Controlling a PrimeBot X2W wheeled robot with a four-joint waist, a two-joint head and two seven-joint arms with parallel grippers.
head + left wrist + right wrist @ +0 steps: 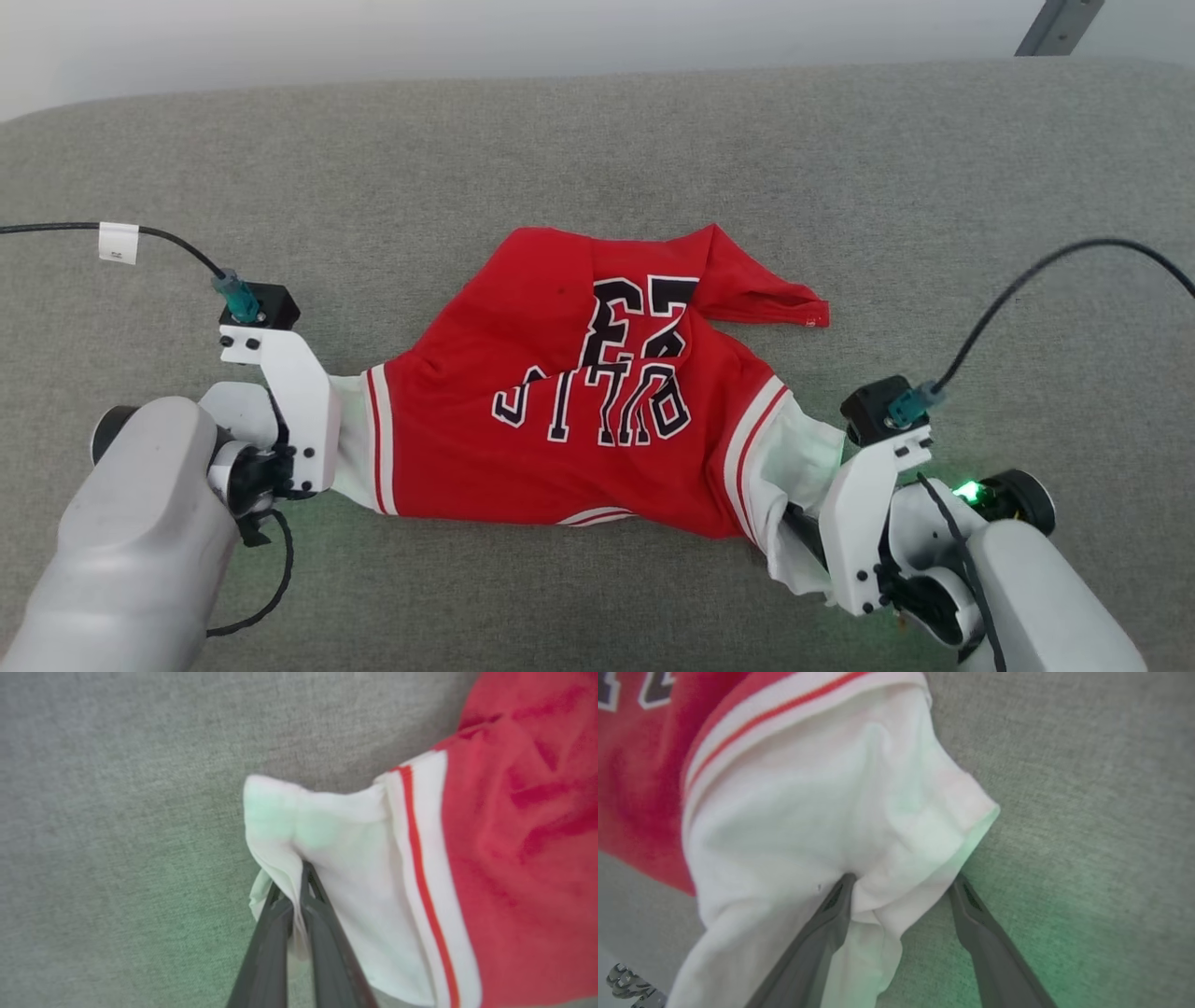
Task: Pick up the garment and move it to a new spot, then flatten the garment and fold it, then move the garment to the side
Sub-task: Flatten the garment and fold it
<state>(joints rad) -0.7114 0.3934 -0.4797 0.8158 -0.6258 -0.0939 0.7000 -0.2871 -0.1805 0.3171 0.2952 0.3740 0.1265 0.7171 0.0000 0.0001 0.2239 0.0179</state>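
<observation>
Where the grey worktop [597, 140] spreads before the robot, the garment [560, 373] lies crumpled near its middle, between the two arms. Its red side faces up, and the black lettering [607, 392] stands upside down in the head view. One red flap points to the far right and rests flat on the worktop. At each near end a white-and-red striped band [378, 439] borders the red cloth, and a white lining [336, 835] comes out beyond it toward a tool.

The left tool [299, 877] is at the garment's left end. Its two dark fingers [327, 933] are pressed close together, with a fold of the lining pinched between them. The right tool [902, 879] is at the right end. Its fingers [990, 952] stand wide apart, and a loose bunch of lining lies between them, touching the one finger and not squeezed. The other finger lies just beside the cloth edge, over bare worktop. A black cable [1027, 271] runs from each wrist.
</observation>
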